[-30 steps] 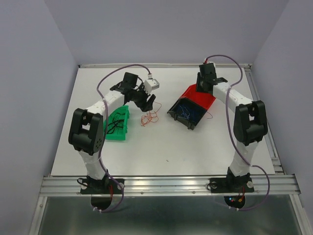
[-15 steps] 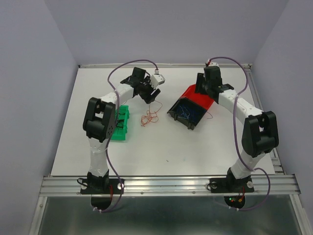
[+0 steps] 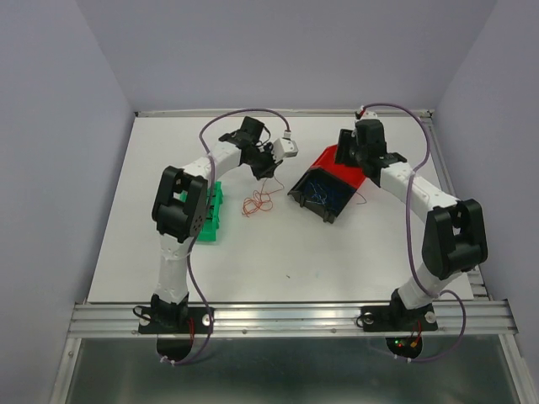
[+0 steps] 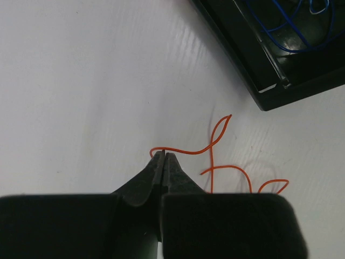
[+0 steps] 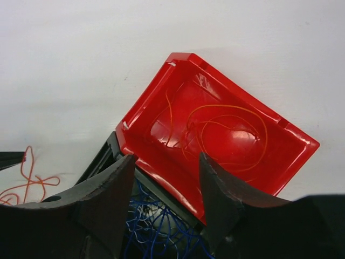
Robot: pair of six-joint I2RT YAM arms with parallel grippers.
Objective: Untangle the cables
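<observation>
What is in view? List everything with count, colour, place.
table: one, white.
black bin: one, centre-right of the table.
red bin: one, touching the black bin's far side.
green bin: one, left side, partly hidden.
loose cable: one, red, on the table left of the black bin.
orange-red cables: a few, inside the red bin.
blue cables: several, inside the black bin.
left fingers: black, shut on the loose cable.
right fingers: black, open above the red bin.

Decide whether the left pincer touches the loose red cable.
Touching. In the left wrist view, the left pincer is shut on the red cable.
</observation>
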